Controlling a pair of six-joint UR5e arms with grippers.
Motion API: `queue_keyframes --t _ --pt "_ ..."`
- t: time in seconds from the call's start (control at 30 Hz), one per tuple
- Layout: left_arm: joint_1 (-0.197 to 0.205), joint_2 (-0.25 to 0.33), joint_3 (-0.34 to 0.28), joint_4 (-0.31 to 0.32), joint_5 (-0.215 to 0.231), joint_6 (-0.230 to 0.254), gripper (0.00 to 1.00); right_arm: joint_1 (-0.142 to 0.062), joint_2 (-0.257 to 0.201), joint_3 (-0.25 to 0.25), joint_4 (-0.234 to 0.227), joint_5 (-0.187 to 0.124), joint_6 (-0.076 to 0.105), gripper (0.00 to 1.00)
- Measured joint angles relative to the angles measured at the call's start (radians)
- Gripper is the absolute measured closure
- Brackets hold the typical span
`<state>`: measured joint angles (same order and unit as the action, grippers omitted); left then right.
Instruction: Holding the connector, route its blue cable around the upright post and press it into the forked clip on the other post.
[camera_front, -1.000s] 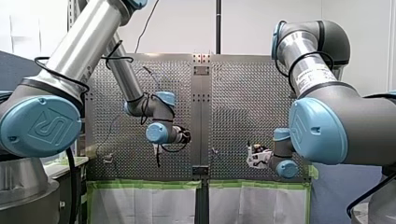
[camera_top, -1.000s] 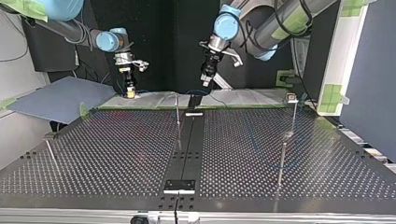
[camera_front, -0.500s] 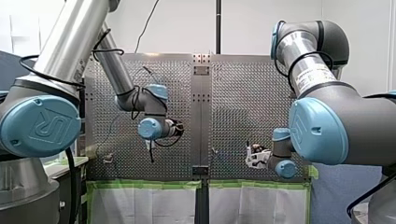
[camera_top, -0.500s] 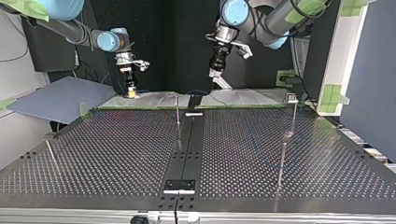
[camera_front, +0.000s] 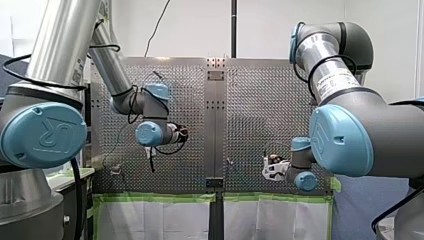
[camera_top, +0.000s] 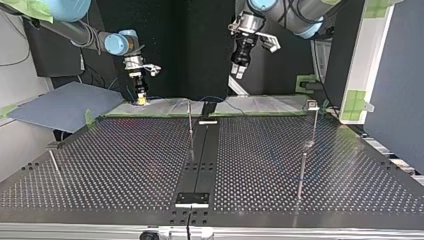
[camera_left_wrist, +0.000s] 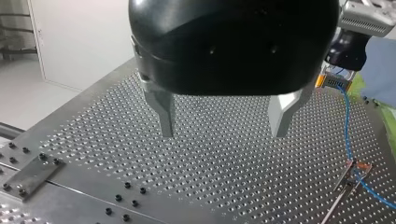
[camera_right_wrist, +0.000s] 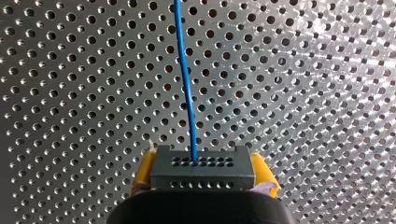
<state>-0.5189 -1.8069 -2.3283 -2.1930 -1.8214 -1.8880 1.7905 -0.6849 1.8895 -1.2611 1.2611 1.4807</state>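
In the right wrist view my right gripper is shut with its yellow pads on the grey connector. The blue cable leaves the connector straight ahead over the perforated table. In the top view this gripper hangs low at the far edge, left of the thin middle post. My left gripper is open with nothing between its metal fingers, high above the table. In the left wrist view the cable runs from the connector to a forked clip on a thin post.
More thin posts stand on the table: one with a capped top and one nearer at the top view's right, one at its left. A black centre strip crosses the plate. Green tape lines the table's edge.
My left arm has lifted and swung toward the front view's left, away from the middle; in the top view its gripper rose and went right. My right gripper stayed put with the connector.
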Motion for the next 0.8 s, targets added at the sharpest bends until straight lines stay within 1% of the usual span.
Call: queue_keyframes --t 0.17,0.23,0.57,0.7,0.8 --pt "0.001 0.041 -0.042 0.030 -0.007 0.010 0.00 0.001 0.000 0.000 0.001 0.000 0.000 1.00" --pt "0.001 0.048 -0.059 0.046 -0.008 0.018 0.00 0.001 0.000 0.000 0.001 0.000 0.000 1.00" --pt "0.002 0.034 -0.142 0.129 -0.010 0.028 0.00 0.000 0.000 0.000 0.001 0.000 0.000 1.00" --pt "0.003 0.033 -0.161 0.159 -0.012 0.029 0.00 -0.002 0.000 0.001 0.001 0.005 -0.001 1.00" --pt "0.003 0.033 -0.164 0.173 -0.022 0.029 0.00 -0.006 0.000 0.000 0.002 0.018 -0.002 1.00"
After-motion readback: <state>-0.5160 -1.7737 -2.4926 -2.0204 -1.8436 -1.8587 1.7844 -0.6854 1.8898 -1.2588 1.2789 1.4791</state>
